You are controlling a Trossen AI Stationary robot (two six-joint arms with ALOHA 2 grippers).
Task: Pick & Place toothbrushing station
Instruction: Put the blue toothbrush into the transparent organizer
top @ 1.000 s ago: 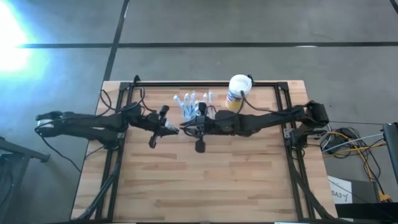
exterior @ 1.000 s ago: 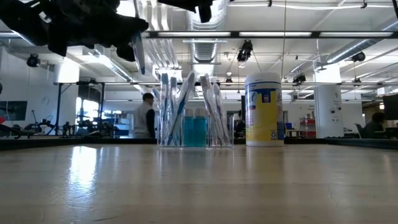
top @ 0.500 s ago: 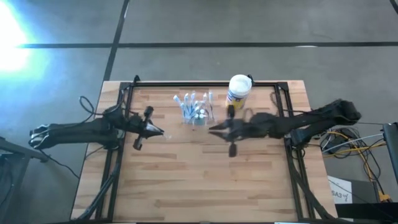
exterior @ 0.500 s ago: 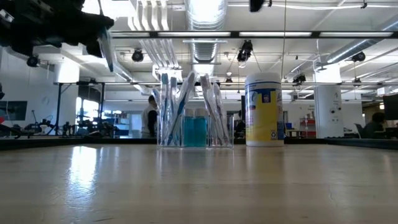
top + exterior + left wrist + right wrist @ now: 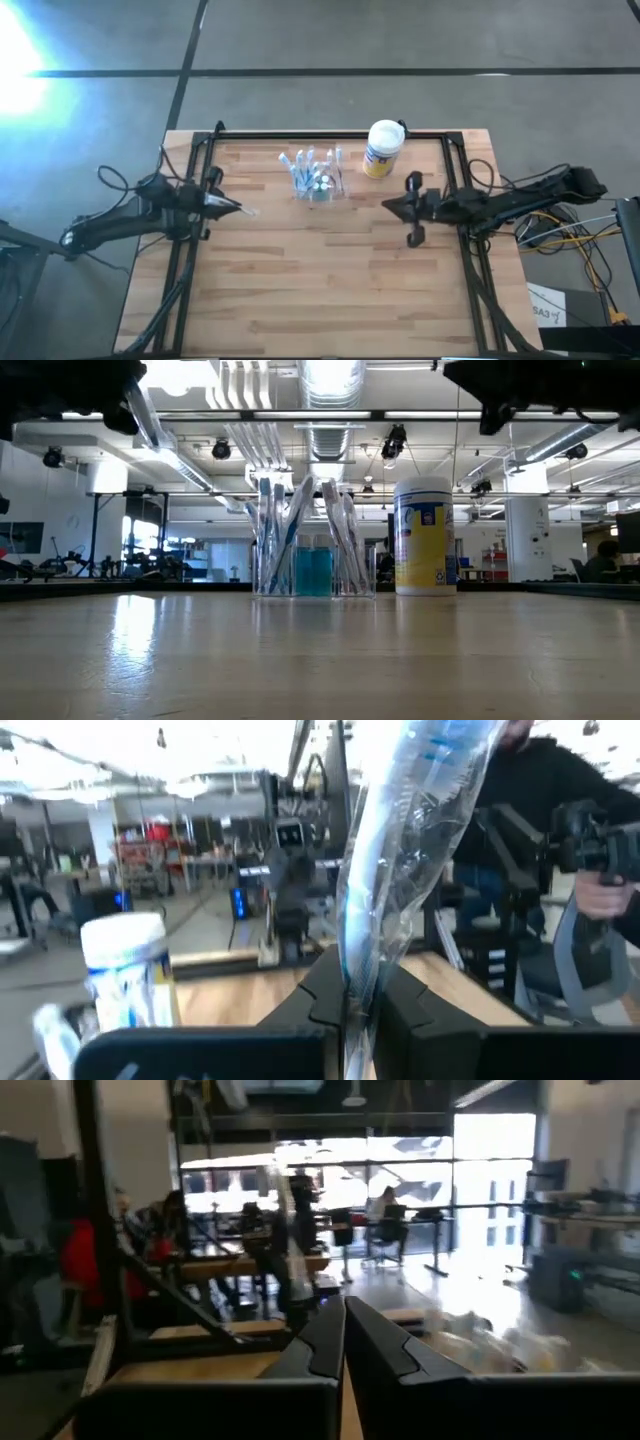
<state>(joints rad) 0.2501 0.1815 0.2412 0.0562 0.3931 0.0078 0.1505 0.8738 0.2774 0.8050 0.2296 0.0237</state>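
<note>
Nothing readable is showing up anywhere. The white canister is wearing a yellow-and-blue label, but its print is staying too small to make out, and a white tag beside the tabletop is carrying marks I cannot decipher.

Only the white canister stands close beside the toothbrushing station, on its right

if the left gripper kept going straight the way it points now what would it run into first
Probably the right gripper. The left gripper, shut on a wrapped toothbrush, points across the table; its line seems to pass just in front of the toothbrush holder, though height is unclear.
</note>
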